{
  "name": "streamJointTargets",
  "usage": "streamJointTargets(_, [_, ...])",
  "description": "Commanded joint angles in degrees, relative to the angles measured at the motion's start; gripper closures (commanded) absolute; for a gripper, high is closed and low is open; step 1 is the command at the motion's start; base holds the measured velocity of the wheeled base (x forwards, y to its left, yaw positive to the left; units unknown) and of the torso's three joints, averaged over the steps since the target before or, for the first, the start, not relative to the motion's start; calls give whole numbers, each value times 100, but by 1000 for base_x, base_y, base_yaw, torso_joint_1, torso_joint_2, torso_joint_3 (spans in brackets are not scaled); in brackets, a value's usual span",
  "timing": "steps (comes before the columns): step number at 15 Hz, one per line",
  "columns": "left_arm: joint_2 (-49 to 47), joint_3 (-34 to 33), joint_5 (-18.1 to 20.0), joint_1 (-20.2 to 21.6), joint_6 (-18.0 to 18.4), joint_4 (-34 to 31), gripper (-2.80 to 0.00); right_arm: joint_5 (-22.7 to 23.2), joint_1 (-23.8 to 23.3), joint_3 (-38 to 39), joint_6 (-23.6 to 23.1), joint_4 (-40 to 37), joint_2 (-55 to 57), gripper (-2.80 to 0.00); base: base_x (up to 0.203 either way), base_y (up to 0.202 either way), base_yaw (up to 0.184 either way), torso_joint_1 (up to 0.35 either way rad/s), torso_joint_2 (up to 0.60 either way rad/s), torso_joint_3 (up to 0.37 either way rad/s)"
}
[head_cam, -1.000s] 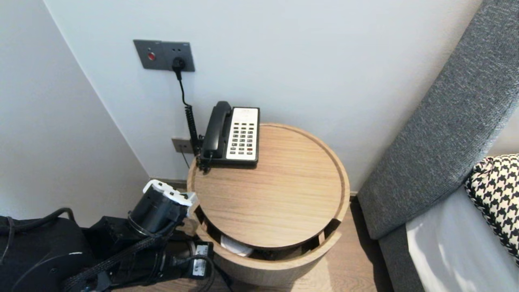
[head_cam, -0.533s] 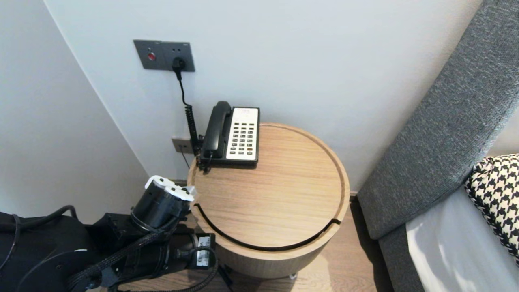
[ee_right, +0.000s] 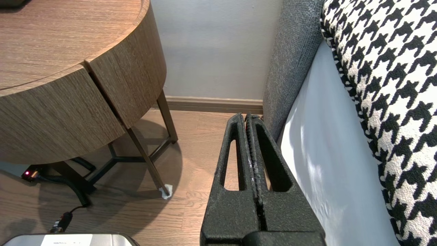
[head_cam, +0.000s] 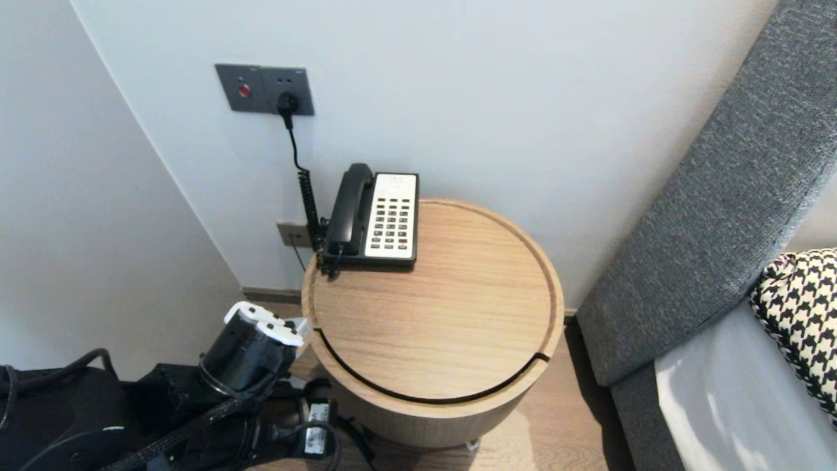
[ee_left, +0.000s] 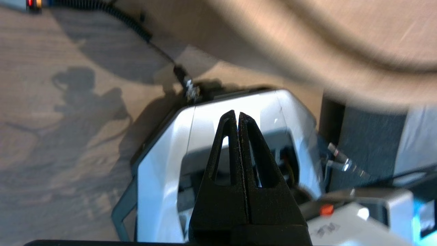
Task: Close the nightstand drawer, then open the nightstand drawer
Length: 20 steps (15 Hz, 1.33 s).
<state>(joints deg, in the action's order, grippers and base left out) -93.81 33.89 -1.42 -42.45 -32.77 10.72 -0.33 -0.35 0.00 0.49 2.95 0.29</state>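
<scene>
The round table (head_cam: 451, 314) is smooth, light wood with fine lines and a thin raised rim. Its curved drawer (head_cam: 425, 415) on the near side sits pushed in, level with the round wall. A black and white phone (head_cam: 376, 216) stands at the far left edge. A fuzzy grey bed head (head_cam: 706, 216) and a checked pillow (head_cam: 801, 314) are on the right. The left gripper (ee_left: 238, 114) is low, just beside the table's near left side, claw pinched tight on nothing. The right gripper (ee_right: 245, 118) hangs by the bed, pinched tight too.
</scene>
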Motion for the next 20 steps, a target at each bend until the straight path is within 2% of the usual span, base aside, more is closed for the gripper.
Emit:
streamJointTargets(1, [343,-312,-2,4,-19,-6,0,-2,0,141,-5,4,6,0,0,0,0,0,0,0])
streamJointTargets(4, [1043,-687,-65,300,-14,-28,0,-2,0,146,-4,4,4,0,0,0,0,0,0,0])
streamJointTargets(6, [1684,-772,-158,835,61,-136,0,-2,0,148,-5,4,6,0,0,0,0,0,0,0])
streamJointTargets(8, [2452,-777,-182,1746,472,-389,0,-2,0,141,-5,4,6,0,0,0,0,0,0,0])
streamJointTargets(10, [3346,-772,-179,2437,1055,-692,0,-2,0,148,-3,4,-2,0,0,0,0,0,0,0])
streamJointTargets(13, [4600,-907,-136,3014,1468,-1149,0,-2,0,143,1,4,3,0,0,0,0,0,0,0])
streamJointTargets(16, [5652,-1356,229,3524,1711,-1616,0,-2,0,141,-5,4,3,0,0,0,0,0,0,0])
streamJointTargets(18, [6274,-1691,480,3825,2011,-1941,0,-2,0,141,-5,4,6,0,0,0,0,0,0,0])
streamJointTargets(20, [6831,-2050,575,4050,2376,-2145,0,-2,0,141,-2,4,1,0,0,0,0,0,0,0])
